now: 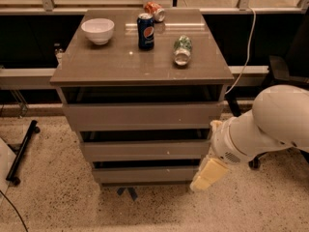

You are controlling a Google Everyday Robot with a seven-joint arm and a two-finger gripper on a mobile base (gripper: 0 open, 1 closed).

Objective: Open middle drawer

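Observation:
The middle drawer [145, 150] is the grey-taupe flat front between the taller top drawer front [142, 115] and the lowest front [145, 174] of the cabinet. It sits closed, with a dark gap above it. My gripper [208, 174], a cream-coloured piece at the end of the white arm [270, 124], hangs at the cabinet's lower right corner, just right of the lowest front and below the middle drawer's right end. It holds nothing that I can see.
On the cabinet top [96, 62] stand a white bowl [98, 30], a blue soda can [145, 31], a tipped orange can [155, 11] and a lying green can [182, 50]. A white cable [246, 57] hangs at the right. A black stand leg [21, 151] lies on the speckled floor at the left.

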